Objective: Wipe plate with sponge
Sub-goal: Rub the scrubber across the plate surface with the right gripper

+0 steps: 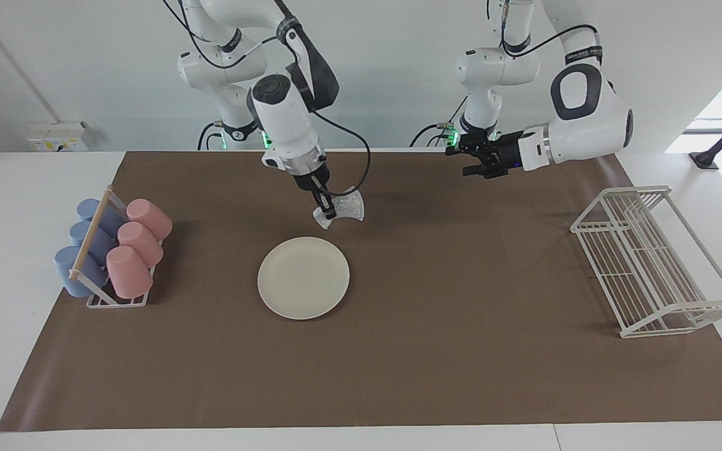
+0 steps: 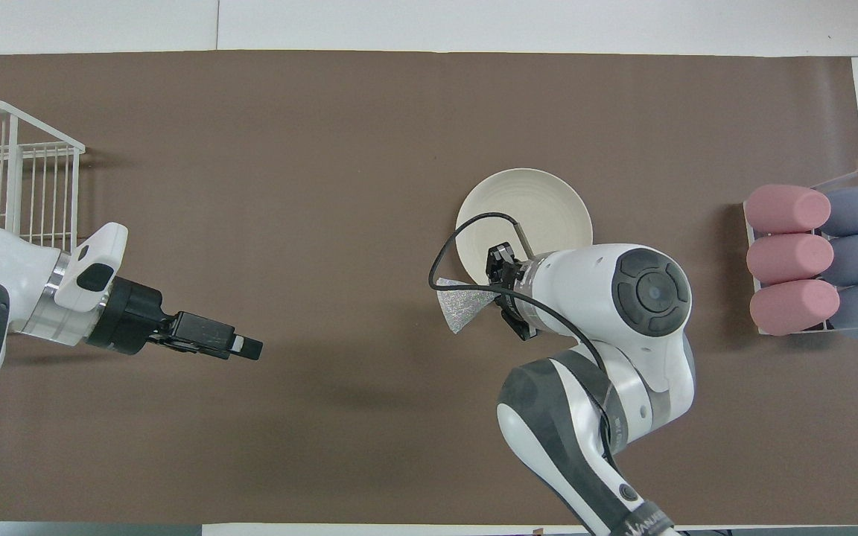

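The cream-white plate [image 1: 303,277] [image 2: 533,208] lies flat on the brown mat, toward the right arm's end. My right gripper [image 1: 325,210] is shut on the silvery speckled sponge [image 1: 343,207] [image 2: 461,307], pinching one edge so the rest fans out. It hangs in the air over the mat just off the plate's rim, not touching the plate. In the overhead view the right wrist hides part of the plate. My left gripper [image 1: 469,161] [image 2: 246,348] is open and holds nothing, up in the air over the mat toward the left arm's end.
A rack of pink and blue cups [image 1: 113,254] [image 2: 816,260] stands at the right arm's end of the mat. A white wire dish rack [image 1: 655,263] [image 2: 4,171] stands at the left arm's end. The brown mat [image 1: 461,351] covers most of the table.
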Robot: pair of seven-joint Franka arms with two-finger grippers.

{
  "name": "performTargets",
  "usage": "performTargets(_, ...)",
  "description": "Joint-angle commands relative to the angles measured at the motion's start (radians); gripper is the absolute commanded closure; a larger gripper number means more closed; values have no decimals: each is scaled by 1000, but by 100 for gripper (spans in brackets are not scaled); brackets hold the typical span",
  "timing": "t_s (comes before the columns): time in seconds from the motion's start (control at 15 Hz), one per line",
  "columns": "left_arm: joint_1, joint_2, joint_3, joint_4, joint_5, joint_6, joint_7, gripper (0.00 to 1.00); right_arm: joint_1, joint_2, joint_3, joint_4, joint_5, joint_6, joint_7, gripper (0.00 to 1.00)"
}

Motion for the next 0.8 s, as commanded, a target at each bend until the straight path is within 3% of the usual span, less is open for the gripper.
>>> performTargets(0.0,4,-4,-9,10,158,81,-58,0,-72,39,13,-43,6,93,-139,100)
performTargets(0.33,-13,-7,-18,11,378,126,-101,0,-110,154,14,-41,8,180,-225,100)
performTargets(0.73,-9,-10,-18,20,401,135,-129,0,-138,233,13,-40,9,279,-296,100)
